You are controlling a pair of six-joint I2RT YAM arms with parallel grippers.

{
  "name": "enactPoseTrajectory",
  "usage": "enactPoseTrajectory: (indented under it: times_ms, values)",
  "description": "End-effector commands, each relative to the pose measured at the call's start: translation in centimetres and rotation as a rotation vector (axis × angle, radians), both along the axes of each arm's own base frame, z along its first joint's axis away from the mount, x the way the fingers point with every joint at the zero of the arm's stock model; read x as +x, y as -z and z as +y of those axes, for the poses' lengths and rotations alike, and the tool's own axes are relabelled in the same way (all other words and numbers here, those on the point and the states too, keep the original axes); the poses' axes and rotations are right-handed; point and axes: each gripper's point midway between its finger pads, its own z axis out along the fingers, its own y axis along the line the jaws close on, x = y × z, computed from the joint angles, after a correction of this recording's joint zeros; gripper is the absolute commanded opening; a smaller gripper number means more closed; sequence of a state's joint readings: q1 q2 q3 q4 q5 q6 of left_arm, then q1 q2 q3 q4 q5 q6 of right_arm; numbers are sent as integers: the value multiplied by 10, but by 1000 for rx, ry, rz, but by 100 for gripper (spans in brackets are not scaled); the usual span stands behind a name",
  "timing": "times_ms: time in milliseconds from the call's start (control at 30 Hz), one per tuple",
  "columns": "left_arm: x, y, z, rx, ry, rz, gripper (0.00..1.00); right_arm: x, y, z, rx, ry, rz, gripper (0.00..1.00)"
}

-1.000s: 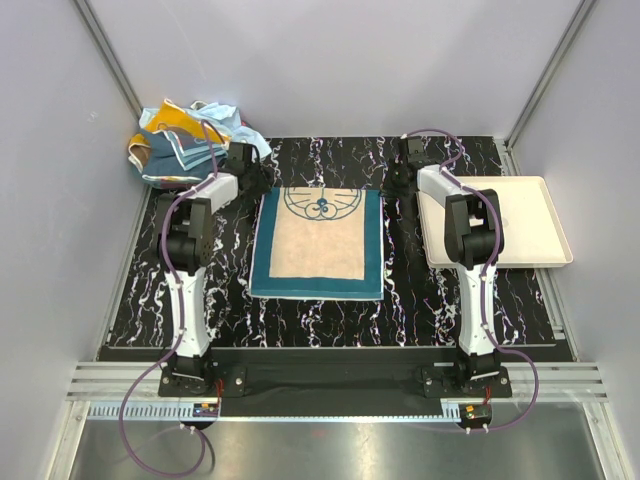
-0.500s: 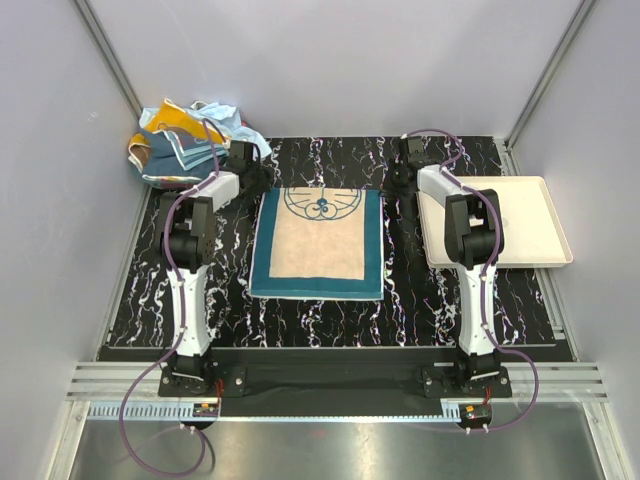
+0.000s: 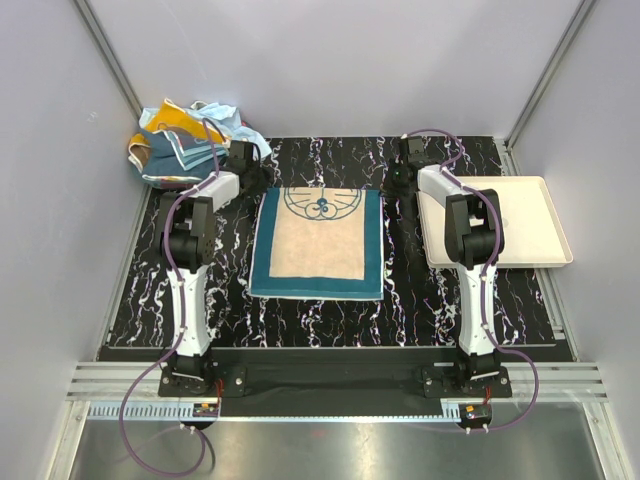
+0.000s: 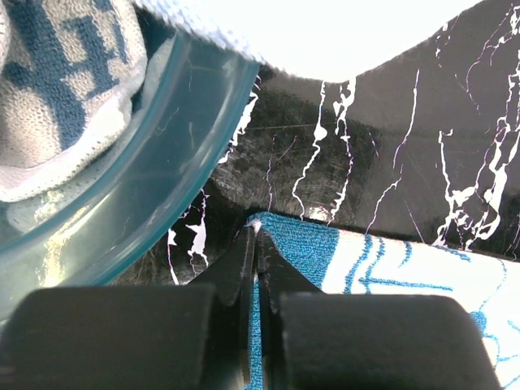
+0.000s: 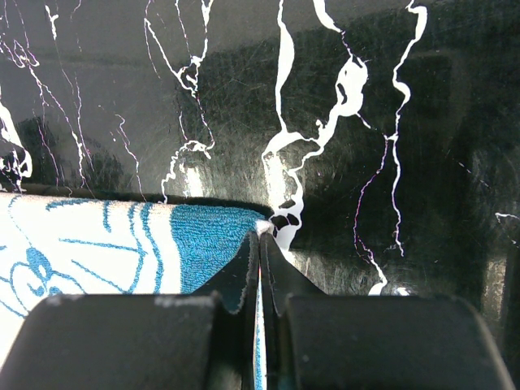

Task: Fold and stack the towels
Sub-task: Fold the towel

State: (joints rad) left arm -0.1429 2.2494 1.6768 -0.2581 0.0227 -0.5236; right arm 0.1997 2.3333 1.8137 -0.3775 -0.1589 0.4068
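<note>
From above, the teal towel (image 3: 318, 243) lies flat on the worktop (image 3: 330, 320), with the left arm (image 3: 190, 235) and right arm (image 3: 470, 230) each stretched forward to 1 far corner

Left wrist: the left jaws are clenched on the towel's (image 4: 325, 252) far-left corner

Right wrist: the right jaws are clenched on its (image 5: 187, 244) far-right corner

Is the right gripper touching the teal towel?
Touching. The right wrist view shows the right gripper shut on the corner of the teal towel, with no gap.
</note>
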Motion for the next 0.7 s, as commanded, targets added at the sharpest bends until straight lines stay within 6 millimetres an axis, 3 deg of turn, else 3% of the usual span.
enactPoseTrajectory:
  times_ms: [0,133,167,233,300,667]
  values:
    - [21,-22,3,2,-7,-102,0,16,-28,-4,10,2,-87,2]
    - [25,-40,-5,-23,26,-182,0,17,-34,-4,14,2,-107,1]
    - [26,-53,-5,-28,28,-214,0,18,-36,-4,15,2,-113,1]
    - [21,-54,-7,-23,36,-231,0,19,-42,-4,17,5,-128,1]
    - [24,-74,-8,-37,37,-291,0,20,-46,-5,17,7,-139,1]
    - [15,-120,-5,-43,14,-409,0,9,-96,-7,38,9,-242,0]
